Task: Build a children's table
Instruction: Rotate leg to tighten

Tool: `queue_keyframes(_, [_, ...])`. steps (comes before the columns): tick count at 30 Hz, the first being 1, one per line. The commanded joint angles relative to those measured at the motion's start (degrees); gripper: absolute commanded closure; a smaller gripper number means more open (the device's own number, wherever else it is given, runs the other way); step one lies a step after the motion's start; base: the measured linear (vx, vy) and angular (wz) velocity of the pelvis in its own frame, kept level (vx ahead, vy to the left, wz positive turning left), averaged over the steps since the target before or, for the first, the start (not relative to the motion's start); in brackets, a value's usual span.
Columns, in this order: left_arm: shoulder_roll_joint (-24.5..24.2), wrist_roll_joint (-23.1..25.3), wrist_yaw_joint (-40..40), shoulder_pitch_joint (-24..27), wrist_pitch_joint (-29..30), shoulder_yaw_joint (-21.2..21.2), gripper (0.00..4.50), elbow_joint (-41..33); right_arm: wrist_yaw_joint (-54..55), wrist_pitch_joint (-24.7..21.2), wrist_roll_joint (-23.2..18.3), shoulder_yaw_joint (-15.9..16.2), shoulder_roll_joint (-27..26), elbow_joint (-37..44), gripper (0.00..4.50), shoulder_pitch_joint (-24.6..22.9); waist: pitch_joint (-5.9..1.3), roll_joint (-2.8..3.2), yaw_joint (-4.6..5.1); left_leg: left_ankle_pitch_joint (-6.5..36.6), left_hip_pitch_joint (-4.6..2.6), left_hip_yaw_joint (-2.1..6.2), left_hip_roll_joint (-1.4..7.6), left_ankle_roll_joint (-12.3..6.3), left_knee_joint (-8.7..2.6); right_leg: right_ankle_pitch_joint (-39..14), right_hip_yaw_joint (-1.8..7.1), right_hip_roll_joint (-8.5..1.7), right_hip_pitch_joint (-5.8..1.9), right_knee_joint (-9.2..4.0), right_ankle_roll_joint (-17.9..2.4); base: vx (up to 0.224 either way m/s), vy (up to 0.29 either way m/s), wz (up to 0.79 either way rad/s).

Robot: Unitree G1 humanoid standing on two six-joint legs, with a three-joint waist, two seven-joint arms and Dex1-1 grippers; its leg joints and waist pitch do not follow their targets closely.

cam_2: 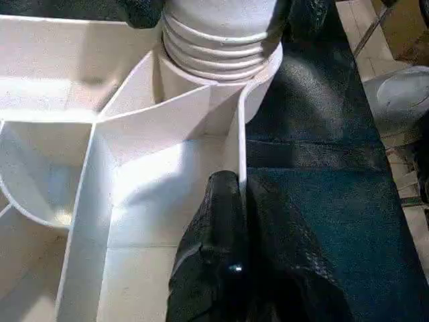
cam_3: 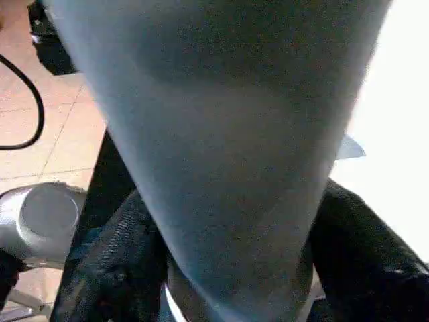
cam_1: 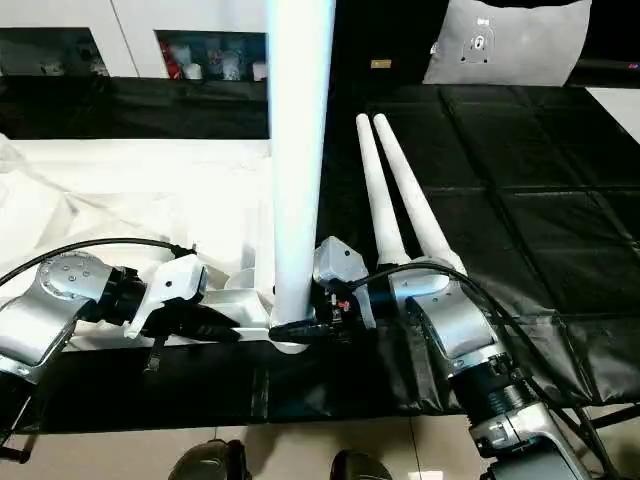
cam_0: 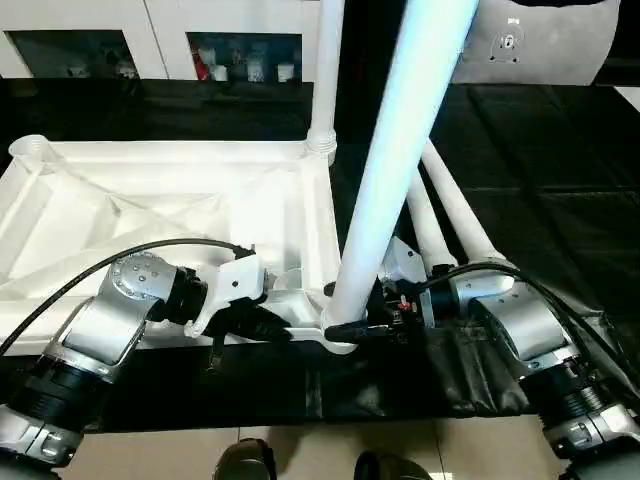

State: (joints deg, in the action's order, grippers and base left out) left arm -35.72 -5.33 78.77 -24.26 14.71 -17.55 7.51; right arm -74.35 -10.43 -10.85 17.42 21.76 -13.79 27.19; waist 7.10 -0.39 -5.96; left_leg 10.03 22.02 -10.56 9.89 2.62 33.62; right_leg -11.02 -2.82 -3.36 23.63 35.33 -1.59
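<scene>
Two legs stand in the upturned tabletop [cam_0: 170,200] and two more lie loose, so by my reckoning the build is about half done. Nearest the camera, at lower centre of the left eye view, the near leg [cam_0: 385,190] rises steeply out of the round corner socket [cam_2: 265,70] at the tabletop's near right corner; in the left wrist view its ribbed end sits in that socket, though whether it is driven fully home I cannot tell. The left claw [cam_0: 262,325], at lower left of centre, has its black fingers [cam_2: 224,221] together, pinched on the thin upright rib of the tabletop just beside that socket, which looks like a steadying hold. The right claw [cam_0: 372,318], at lower centre, has its fingers on either side of the near leg's base; the right wrist view shows one dark finger [cam_3: 117,261] on each flank of the tube, close against it, but whether they press on it or stand just clear I cannot tell. Right of centre the two loose legs [cam_1: 400,190] lie side by side on the black mat [cam_1: 520,200], running toward the upper middle. Farther back, at top centre, the far leg [cam_0: 326,70] stands upright in the tabletop's far right corner. Left to do, judging from this: the two sockets on the tabletop's left side, then turning the table onto its feet.
</scene>
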Motion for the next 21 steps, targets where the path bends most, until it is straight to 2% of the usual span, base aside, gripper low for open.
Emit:
queue_keyframes(1, [0.0, -0.6, 1.3, -0.5, -0.7, -1.4, 4.5, 0.2, -2.0, 0.0, 0.6, 1.4, 0.9, -0.3, 1.88, -0.3, -4.46, 0.28, 0.21, 7.4, -1.31, 1.21, 3.62, -4.1, -3.8, -7.5, 3.07, -5.18, -2.88, -3.53, -14.6, 0.0, 0.0, 0.0])
queue_keyframes(8, [0.1, -0.4, 1.0, -0.5, -0.5, -1.3, 4.5, 0.5, -2.1, -0.5, 0.2, 2.1, 1.0, 0.3, 2.0, -1.0, -4.49, 0.23, 0.15, 6.8, -1.3, 1.18, 3.59, -4.32, -3.73, -5.9, 3.06, -5.11, -2.92, -3.39, -15.0, 0.0, 0.0, 0.0])
queue_keyframes(10, [0.5, -0.5, -0.1, -0.3, 0.2, -0.9, 4.5, 0.4, -1.6, -1.5, -0.2, 2.0, 0.8, 1.2, 2.01, -1.8, -4.5, 0.26, 0.1, 6.8, -1.31, 1.18, 3.61, -4.41, -3.71, -5.9, 3.05, -5.12, -2.92, -3.39, -15.0, 0.0, 0.0, 0.0])
queue_keyframes(13, [2.0, -0.6, -3.9, 0.0, 3.0, 0.3, 4.5, -0.4, 1.7, -5.4, -1.3, 1.2, -0.5, 3.6, 2.01, -3.5, -4.4, 0.37, -0.14, 7.4, -1.45, 1.17, 3.66, -4.15, -3.79, -6.9, 3.09, -5.07, -2.83, -3.52, -14.8, 0.0, 0.0, 0.0])
queue_keyframes(15, [4.1, -0.4, -8.8, 0.1, 7.1, 1.7, 4.5, -1.3, 7.3, -8.1, -0.7, 0.3, -2.8, 4.7, 2.01, -4.7, -4.14, 0.3, -0.15, 8.9, -1.42, 1.25, 3.73, -3.49, -4.04, -9.2, 3.12, -5.16, -2.79, -3.81, -14.5, 0.0, 0.0, 0.0])
queue_keyframes(16, [5.7, -0.8, -11.7, 0.0, 9.2, 2.8, 4.5, -1.9, 10.2, -9.4, -0.4, 0.0, -4.2, 5.2, 2.04, -5.3, -3.89, 0.45, -0.06, 10.5, -1.5, 1.36, 3.69, -2.48, -4.23, -12.0, 3.11, -5.22, -2.65, -4.08, -14.2, 0.0, 0.0, 0.0])
queue_keyframes(17, [7.5, -1.4, -14.3, -0.1, 11.5, 3.9, 4.5, -2.5, 13.3, -10.9, -0.2, -0.5, -5.9, 5.7, 2.04, -5.8, -3.55, 0.31, 0.14, 13.3, -1.64, 1.42, 3.68, -1.09, -4.54, -16.8, 3.19, -5.37, -2.67, -4.55, -13.3, 0.0, 0.0, 0.0])
queue_keyframes(18, [9.3, -1.8, -17.1, -0.3, 13.8, 5.0, 4.5, -3.2, 16.9, -12.8, -0.4, -1.2, -8.2, 6.2, 2.06, -6.2, -3.38, 0.28, 0.17, 15.0, -1.79, 1.57, 3.55, -0.53, -4.61, -20.2, 3.14, -5.53, -2.61, -4.95, -12.6, 0.0, 0.0, 0.0])
queue_keyframes(19, [9.3, -1.8, -17.1, -0.3, 13.8, 5.0, 4.5, -3.2, 16.9, -12.8, -0.4, -1.2, -8.2, 6.2, 2.06, -6.2, -3.18, 0.23, 0.41, 17.1, -1.96, 1.86, 3.47, 0.49, -4.83, -25.7, 3.15, -5.74, -2.6, -5.44, -10.9, 0.0, 0.0, 0.0])
queue_keyframes(20, [12.9, -1.6, -22.5, -0.7, 17.3, 6.6, 4.5, -4.0, 22.5, -15.8, -1.3, -2.6, -12.5, 6.7, 2.07, -6.7, -3.25, 0.22, 0.82, 17.8, -2.09, 1.99, 3.6, 1.34, -5.01, -27.1, 3.26, -5.71, -2.48, -5.59, -10.1, 0.0, 0.0, 0.0])
queue_keyframes(21, [15.0, -1.4, -25.6, -0.9, 18.9, 7.4, 4.5, -4.2, 25.6, -16.8, -1.2, -3.2, -14.7, 6.4, 2.07, -6.8, -3.36, -0.01, 1.12, 18.0, -1.92, 2.25, 3.43, 1.47, -5.02, -27.7, 3.11, -5.77, -2.66, -5.74, -9.3, 0.0, 0.0, 0.0])
